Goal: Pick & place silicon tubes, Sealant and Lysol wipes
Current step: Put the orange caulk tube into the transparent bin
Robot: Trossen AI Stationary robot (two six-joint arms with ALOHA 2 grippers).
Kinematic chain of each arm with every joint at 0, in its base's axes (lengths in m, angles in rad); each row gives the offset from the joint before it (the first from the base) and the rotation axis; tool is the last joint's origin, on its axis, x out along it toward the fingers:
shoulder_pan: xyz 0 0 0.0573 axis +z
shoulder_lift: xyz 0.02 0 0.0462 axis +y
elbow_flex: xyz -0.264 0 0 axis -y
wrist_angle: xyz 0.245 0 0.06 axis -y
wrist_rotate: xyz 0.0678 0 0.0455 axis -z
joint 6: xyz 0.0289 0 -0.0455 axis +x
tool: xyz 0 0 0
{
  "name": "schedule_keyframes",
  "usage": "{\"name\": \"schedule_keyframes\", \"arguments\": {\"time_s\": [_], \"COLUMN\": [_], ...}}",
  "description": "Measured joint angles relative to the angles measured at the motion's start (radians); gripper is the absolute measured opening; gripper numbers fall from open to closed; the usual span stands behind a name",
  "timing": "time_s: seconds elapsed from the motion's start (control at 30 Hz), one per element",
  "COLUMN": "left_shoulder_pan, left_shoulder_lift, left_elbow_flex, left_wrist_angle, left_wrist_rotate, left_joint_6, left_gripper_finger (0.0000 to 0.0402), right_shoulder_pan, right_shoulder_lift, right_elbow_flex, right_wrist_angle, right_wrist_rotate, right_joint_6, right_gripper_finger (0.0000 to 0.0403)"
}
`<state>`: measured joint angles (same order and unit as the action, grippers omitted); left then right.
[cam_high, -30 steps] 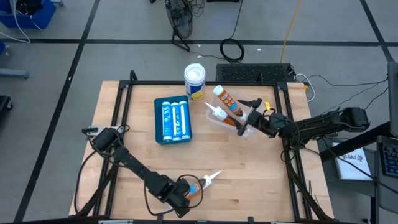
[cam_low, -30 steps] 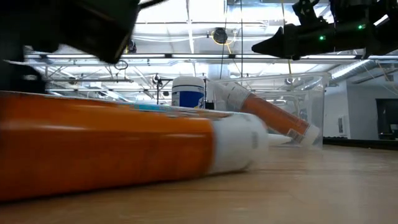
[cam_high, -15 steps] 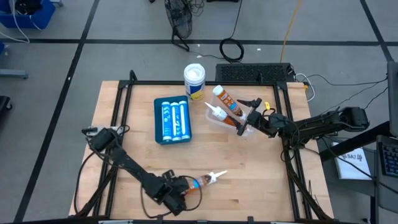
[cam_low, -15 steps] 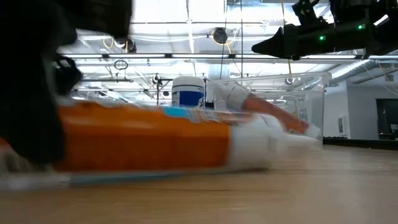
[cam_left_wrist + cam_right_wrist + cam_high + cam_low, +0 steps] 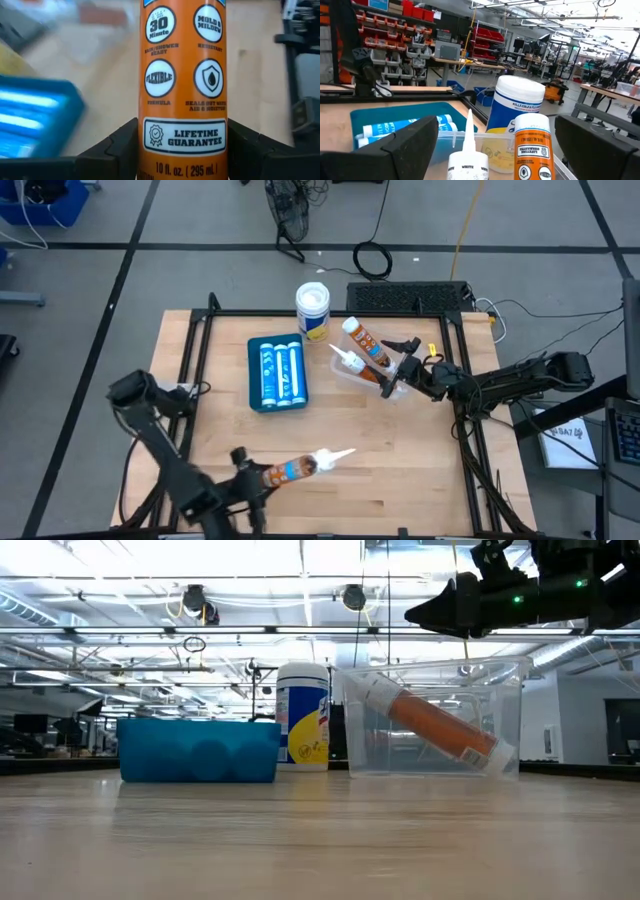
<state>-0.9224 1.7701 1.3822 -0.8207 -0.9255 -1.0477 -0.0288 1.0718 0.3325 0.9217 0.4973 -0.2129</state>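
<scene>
high: left hand (image 5: 262, 478) clamped on orange sealant tube (image 5: 292, 469) near surface's front edge, nozzle toward right-rear | left wrist: label "LIFETIME GUARANTEE", "10 fl. oz." | right wrist: right hand (image 5: 495, 145) fingers apart above clear tub (image 5: 372, 375); Lysol wipes (image 5: 516, 107) upright.

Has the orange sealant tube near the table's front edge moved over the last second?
Yes. The orange sealant tube, clamped in the left pincer, has risen off the table and shifted slightly toward the blue tray; it has gone from the low view.
</scene>
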Motion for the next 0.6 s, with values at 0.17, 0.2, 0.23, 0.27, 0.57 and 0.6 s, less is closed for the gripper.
{"name": "schedule_keyframes", "arguments": {"time_s": [0.17,0.2,0.23,0.27,0.57,0.6], "left_shoulder_pan": [-0.102,-0.114,-0.123,-0.125,0.067,0.106], "left_shoulder_lift": [-0.024,-0.025,-0.023,-0.021,-0.021,-0.02], "left_elbow_flex": [0.0,0.001,0.0,-0.005,-0.094,-0.102], "left_wrist_angle": [-0.192,-0.241,-0.288,-0.316,-0.162,-0.094], "left_wrist_rotate": [-0.269,-0.313,-0.345,-0.364,0.118,0.214], "left_joint_6": [-0.115,-0.161,-0.209,-0.249,-0.33,-0.271], "left_gripper_finger": [0.0224,0.0224,0.0224,0.0224,0.0224,0.0224], "right_shoulder_pan": [0.0,0.0,0.0,0.0,0.0,0.0], "right_shoulder_lift": [0.0,0.0,0.0,0.0,0.0,0.0], "right_elbow_flex": [0.0,0.0,0.0,0.0,0.0,0.0], "right_wrist_angle": [0.0,0.0,0.0,-0.002,-0.016,-0.015], "right_wrist_rotate": [-0.003,-0.003,-0.003,-0.003,-0.004,-0.004], "right_joint_6": [0.022,0.022,0.022,0.022,0.021,0.021], "right_gripper_finger": [0.0374,0.0374,0.0374,0.0374,0.0374,0.0374]}}
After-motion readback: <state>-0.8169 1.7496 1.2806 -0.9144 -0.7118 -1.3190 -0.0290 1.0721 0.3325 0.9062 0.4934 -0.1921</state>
